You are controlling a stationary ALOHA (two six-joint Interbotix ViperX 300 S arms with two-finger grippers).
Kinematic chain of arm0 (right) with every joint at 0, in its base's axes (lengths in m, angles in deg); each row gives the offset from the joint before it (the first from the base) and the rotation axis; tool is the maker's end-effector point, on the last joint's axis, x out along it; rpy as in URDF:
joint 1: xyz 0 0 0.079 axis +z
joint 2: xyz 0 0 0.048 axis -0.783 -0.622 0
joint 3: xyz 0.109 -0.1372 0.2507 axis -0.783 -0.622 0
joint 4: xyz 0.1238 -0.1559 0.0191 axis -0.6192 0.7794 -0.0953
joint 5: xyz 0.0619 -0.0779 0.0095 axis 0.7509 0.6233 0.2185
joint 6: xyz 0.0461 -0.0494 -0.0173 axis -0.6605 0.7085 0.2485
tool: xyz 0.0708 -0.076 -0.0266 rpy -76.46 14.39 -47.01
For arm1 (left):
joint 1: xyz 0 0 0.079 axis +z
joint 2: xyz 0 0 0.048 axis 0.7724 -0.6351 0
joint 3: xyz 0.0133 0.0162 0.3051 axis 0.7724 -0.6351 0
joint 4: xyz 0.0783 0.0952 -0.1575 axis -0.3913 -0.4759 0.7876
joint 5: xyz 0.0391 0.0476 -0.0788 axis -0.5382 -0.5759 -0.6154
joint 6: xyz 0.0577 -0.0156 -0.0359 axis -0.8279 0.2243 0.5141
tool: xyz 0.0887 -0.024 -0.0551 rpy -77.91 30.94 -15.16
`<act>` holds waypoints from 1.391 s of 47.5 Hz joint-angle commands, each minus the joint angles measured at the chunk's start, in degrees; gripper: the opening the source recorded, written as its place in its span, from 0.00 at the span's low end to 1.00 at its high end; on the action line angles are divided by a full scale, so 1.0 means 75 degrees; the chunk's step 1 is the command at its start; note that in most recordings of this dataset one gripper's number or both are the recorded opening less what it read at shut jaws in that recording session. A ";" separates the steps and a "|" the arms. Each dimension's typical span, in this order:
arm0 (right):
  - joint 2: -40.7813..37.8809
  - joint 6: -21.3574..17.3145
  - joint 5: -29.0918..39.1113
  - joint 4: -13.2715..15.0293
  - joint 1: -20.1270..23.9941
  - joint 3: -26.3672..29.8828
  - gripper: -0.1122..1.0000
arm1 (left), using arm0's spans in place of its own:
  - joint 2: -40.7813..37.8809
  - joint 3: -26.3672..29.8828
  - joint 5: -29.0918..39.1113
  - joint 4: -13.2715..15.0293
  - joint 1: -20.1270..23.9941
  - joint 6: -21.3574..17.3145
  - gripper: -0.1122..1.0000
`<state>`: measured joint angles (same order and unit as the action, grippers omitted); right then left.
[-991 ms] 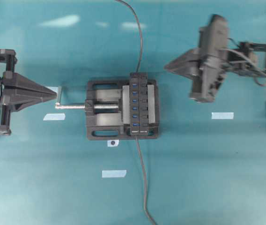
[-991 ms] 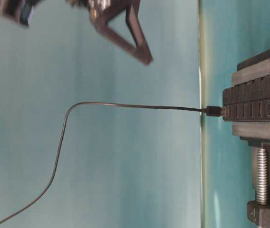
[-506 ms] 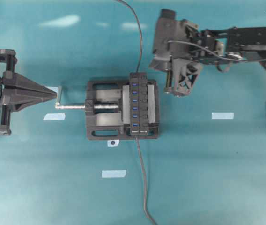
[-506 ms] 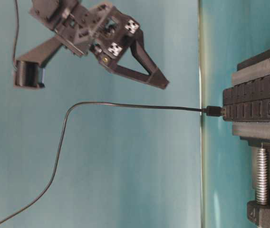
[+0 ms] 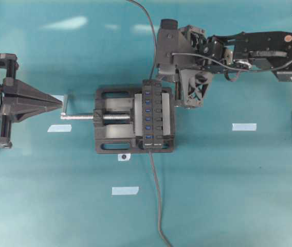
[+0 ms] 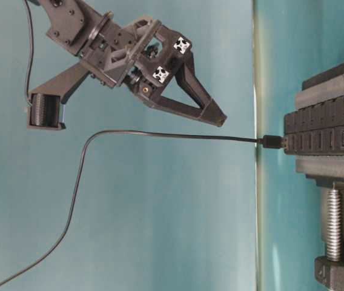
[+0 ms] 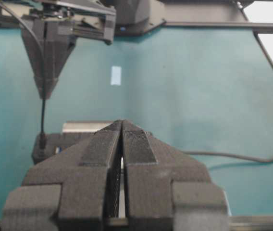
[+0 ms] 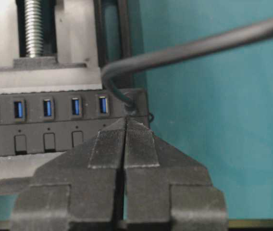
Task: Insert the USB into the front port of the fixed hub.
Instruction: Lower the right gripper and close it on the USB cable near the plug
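The fixed hub [image 5: 152,114] is a black strip with blue ports, clamped in a black vise [image 5: 110,121]. The USB [image 5: 149,151] sits at the hub's far end, and its thin black cable [image 5: 159,206] runs toward the table's back edge. In the table-level view the plug [image 6: 273,142] meets the hub's end face [image 6: 326,136]. My right gripper [image 5: 189,102] is shut and empty, hovering beside the hub's far end; its wrist view shows the tip [image 8: 126,120] just over the hub [image 8: 45,127]. My left gripper [image 5: 61,104] is shut and empty, far left of the vise.
The thin black cable [image 5: 151,41] enters the hub's far end and crosses the right wrist view [image 8: 199,45]. The vise's silver screw and crank [image 5: 65,105] point at my left gripper's tip. Tape marks [image 5: 244,126] [image 5: 125,190] [image 5: 59,128] lie on the teal table.
My right arm has swung left and come down from the far right to beside the hub's far end. The left arm, hub and USB have not moved.
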<state>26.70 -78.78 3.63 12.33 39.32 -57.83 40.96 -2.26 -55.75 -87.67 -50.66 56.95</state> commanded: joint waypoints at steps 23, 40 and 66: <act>-0.0141 0.0164 -0.0492 0.0023 0.0270 0.0117 0.85 | 0.0000 0.0234 -0.0035 -0.0023 0.0000 0.0082 0.10; -0.0633 0.0164 -0.1008 0.0047 0.0082 0.0105 0.79 | 0.0012 0.0223 -0.0035 -0.0023 0.0000 0.0305 0.10; -0.1020 0.0199 -0.1148 0.0164 -0.0187 0.0152 0.79 | 0.0012 0.0176 -0.0035 -0.0023 0.0000 0.0305 0.10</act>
<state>18.35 -77.90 -4.54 13.47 37.91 -57.83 41.13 -2.26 -55.66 -87.76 -50.66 59.23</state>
